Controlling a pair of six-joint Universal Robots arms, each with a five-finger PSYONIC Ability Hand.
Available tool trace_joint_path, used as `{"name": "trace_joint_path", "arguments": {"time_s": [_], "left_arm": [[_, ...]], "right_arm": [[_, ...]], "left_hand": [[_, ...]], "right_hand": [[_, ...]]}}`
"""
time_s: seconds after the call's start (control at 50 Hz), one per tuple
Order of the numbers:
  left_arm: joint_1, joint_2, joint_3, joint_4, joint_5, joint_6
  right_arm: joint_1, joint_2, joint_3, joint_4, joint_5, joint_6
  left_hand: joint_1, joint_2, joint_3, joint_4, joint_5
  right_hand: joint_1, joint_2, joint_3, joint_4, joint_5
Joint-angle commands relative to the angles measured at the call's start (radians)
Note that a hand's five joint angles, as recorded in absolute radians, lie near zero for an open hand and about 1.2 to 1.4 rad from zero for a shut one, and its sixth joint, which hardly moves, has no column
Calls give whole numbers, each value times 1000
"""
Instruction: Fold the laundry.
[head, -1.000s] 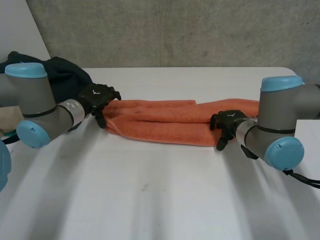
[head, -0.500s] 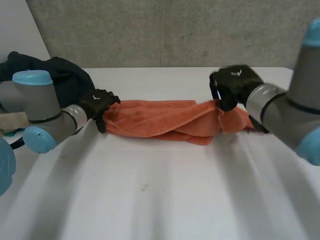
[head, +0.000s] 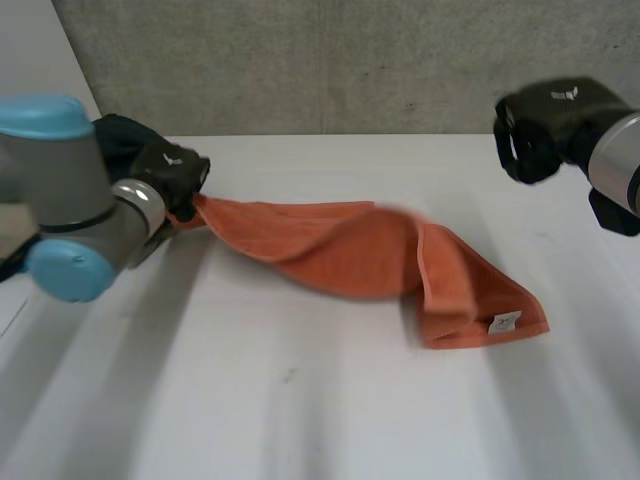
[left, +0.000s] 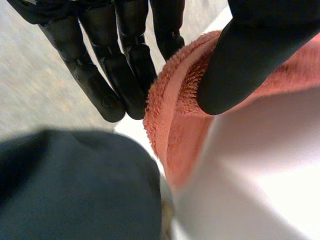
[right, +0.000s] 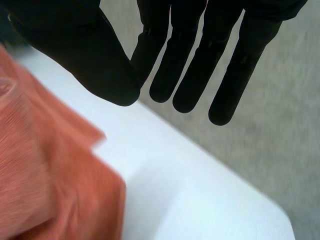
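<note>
Left hand (head: 172, 172): clenched on one end of the orange towel (head: 350, 250); in the left wrist view the towel's edge (left: 175, 120) was seen pinched between the thumb (left: 245, 55) and the fingers (left: 120, 75)

Orange towel: was stretched from the left hand's grasp across the white surface (head: 300, 410) towards the right hand's side; the far end was laid doubled over on the surface, well apart from the left hand; a white label (head: 505, 321) was seen at that far end's corner

Right hand (head: 545, 125): released; in the right wrist view its fingers (right: 190, 70) were held straight and nothing was grasped; it was raised beyond the towel's far end and apart from it; a blurred part of the towel (right: 45, 185) was seen below its thumb side, lying on the surface (right: 200, 195)

Dark garment (head: 125, 135): was heaped just behind the left hand; in the left wrist view it (left: 75, 185) was seen below the fingertips, beside the pinched towel edge

Grey wall (head: 350, 60): was seen behind the surface, beyond both hands
</note>
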Motion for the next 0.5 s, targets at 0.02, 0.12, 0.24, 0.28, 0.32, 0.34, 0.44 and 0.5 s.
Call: {"name": "trace_joint_path", "arguments": {"time_s": [0.02, 0.12, 0.24, 0.28, 0.32, 0.34, 0.44, 0.5], "left_arm": [[-64, 367, -331, 42, 105, -164], [-98, 341, -410, 91, 86, -116], [-107, 120, -312, 78, -30, 31], [-107, 95, -288, 59, -62, 45], [-103, 97, -273, 38, -93, 45], [-103, 104, -271, 35, -96, 40], [-87, 160, -284, 38, -78, -18], [-81, 190, -308, 47, -58, -46]], "right_arm": [[-73, 131, 10, 26, 0, -77], [-74, 243, -17, 23, -1, -99], [-39, 327, -47, 68, 25, -90], [-28, 324, -28, 75, 40, -71], [-16, 308, 18, 75, 74, -38], [-10, 298, 36, 72, 88, -19], [50, 197, 163, 28, 140, 152], [114, 134, 252, -20, 149, 246]], "left_hand": [[223, 203, 212, 204, 241], [223, 203, 212, 204, 241], [223, 203, 212, 204, 241], [223, 203, 212, 204, 241], [223, 203, 212, 204, 241], [223, 203, 212, 204, 241], [223, 203, 212, 204, 241], [223, 203, 212, 204, 241]], "right_hand": [[268, 215, 207, 199, 205], [268, 215, 207, 199, 205], [-90, -143, -151, -159, -153], [-394, -448, -455, -464, -458], [-565, -619, -626, -635, -629], [-583, -637, -644, -653, -647], [-657, -710, -718, -727, -720], [-663, -716, -724, -732, -726]]}}
